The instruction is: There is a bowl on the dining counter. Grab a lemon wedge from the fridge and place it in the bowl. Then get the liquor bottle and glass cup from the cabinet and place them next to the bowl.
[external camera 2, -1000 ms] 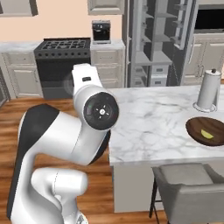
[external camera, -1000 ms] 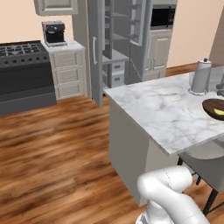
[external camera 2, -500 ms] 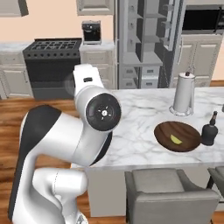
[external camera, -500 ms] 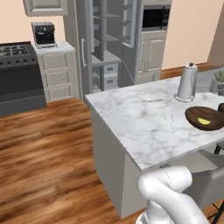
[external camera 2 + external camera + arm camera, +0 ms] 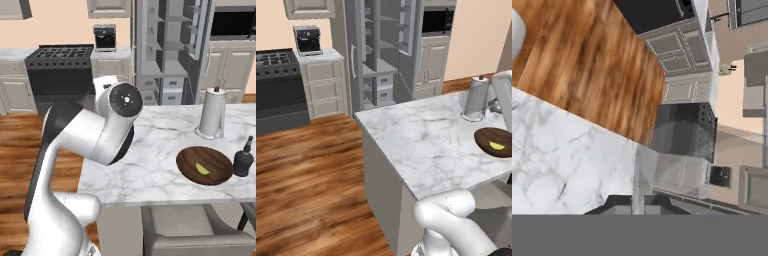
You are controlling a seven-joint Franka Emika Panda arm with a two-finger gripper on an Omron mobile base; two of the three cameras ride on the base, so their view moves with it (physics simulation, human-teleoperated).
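The dark wooden bowl [image 5: 215, 160] lies on the dining counter [image 5: 150, 165], and the yellow-green lemon wedge [image 5: 202, 168] rests inside it. Just right of the bowl stands the black liquor bottle [image 5: 243, 159]. In the left base view the bowl [image 5: 488, 137] with the lemon wedge [image 5: 497, 146] sits near the counter's [image 5: 421, 135] right end. In the hand view my gripper [image 5: 640, 205] is shut on the translucent glass cup [image 5: 644, 172], held over the marble [image 5: 552, 150] near its edge. The fridge [image 5: 381, 45] stands open behind the counter.
A white paper-towel roll [image 5: 212, 112] stands just behind the bowl. A grey stool [image 5: 195, 235] is tucked under the counter's near side. A black stove [image 5: 276, 90] and cream drawers with a coffee machine [image 5: 307, 39] line the back wall, with wooden floor between.
The base has driven on, so the whole scene has slid left. The bowl now shows more fully and the liquor bottle has come into view. The grip stays shut.
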